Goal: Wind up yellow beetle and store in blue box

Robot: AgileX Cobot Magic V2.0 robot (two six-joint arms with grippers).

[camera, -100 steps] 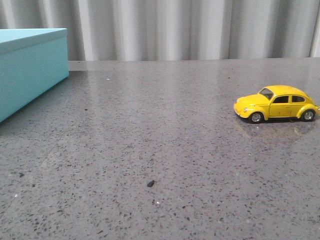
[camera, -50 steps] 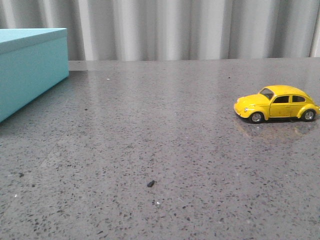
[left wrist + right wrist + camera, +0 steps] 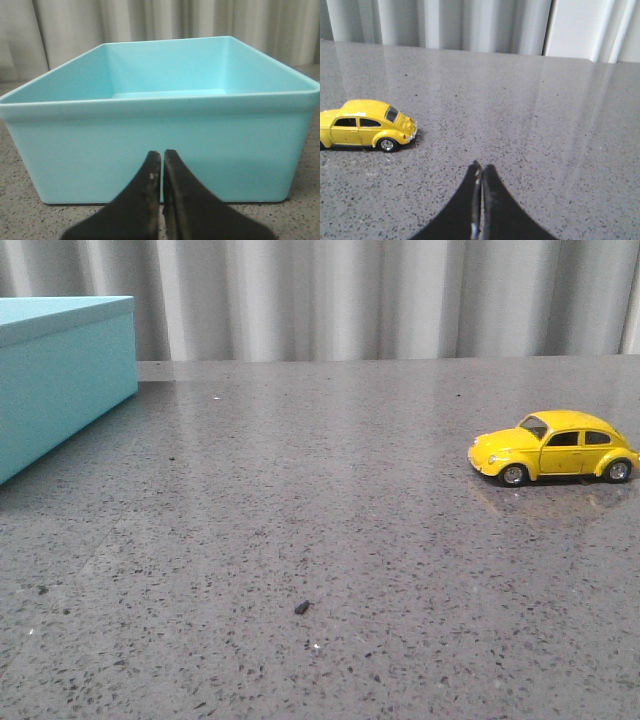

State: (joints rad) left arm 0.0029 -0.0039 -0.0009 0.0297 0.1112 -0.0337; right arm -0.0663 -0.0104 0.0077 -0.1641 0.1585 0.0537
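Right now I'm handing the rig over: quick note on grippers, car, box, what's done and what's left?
Left gripper: fingers shut, empty, facing the side wall of the blue box.
Right gripper: fingers shut, empty, above the table, apart from the yellow beetle.
Beetle stands on its wheels on the robot's right side of the table; the box is far left. The left wrist view shows the box open on top, with nothing visible inside.
Done: nothing visible.
Left: grasp the car, wind it up, put it in the box.
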